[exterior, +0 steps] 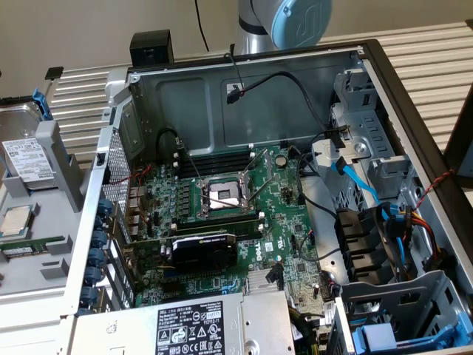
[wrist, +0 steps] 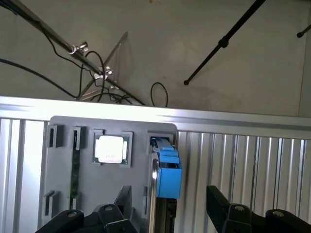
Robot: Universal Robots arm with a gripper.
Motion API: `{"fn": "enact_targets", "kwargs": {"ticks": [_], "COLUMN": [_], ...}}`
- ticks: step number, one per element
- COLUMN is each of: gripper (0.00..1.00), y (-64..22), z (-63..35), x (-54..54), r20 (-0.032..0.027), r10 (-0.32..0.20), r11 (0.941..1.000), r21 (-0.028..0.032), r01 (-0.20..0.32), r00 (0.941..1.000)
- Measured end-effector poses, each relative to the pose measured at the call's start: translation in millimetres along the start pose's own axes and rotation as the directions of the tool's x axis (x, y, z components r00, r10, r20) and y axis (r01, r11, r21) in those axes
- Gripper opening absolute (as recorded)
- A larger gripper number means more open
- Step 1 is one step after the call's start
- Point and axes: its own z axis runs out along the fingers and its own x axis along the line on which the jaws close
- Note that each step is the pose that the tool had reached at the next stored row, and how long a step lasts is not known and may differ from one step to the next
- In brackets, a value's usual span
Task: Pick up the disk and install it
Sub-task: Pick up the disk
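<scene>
The disk (exterior: pixel 26 159), silver-grey with a white barcode label and a blue carrier frame, stands in a grey holder (exterior: pixel 63 159) at the exterior view's left, outside the computer case. In the wrist view the disk (wrist: pixel 167 174) appears edge-on, its blue frame uppermost. My gripper (wrist: pixel 168 195) is open. One dark finger (wrist: pixel 124 199) is on one side of the disk and the other finger (wrist: pixel 218 200) on the opposite side, both apart from it.
The holder (wrist: pixel 63 145) also carries a square silver processor chip (wrist: pixel 111 148) and a green memory stick (wrist: pixel 75 170). The open computer case (exterior: pixel 244 96) holds a motherboard, cables and a drive cage with blue parts (exterior: pixel 377 336). The arm's joint (exterior: pixel 295 22) stands behind the case.
</scene>
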Motion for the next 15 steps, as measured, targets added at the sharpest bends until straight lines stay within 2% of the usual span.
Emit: {"fn": "enact_targets", "kwargs": {"ticks": [7, 11, 15], "gripper": [0.71, 0.71, 0.71], "y": [0.2, 3.2, 6.8], "z": [5.5, 7.9, 10.4], "x": [-4.4, -10.5, -11.1], "r20": [-0.0219, -0.0245, -0.0259], "r10": [0.005, 0.005, 0.005], "r11": [1.0000, 1.0000, 1.0000], "r21": [-0.0042, -0.0047, -0.0042], "r01": [-0.005, -0.005, -0.005], "r00": [0.9997, 0.9997, 0.9997]}}
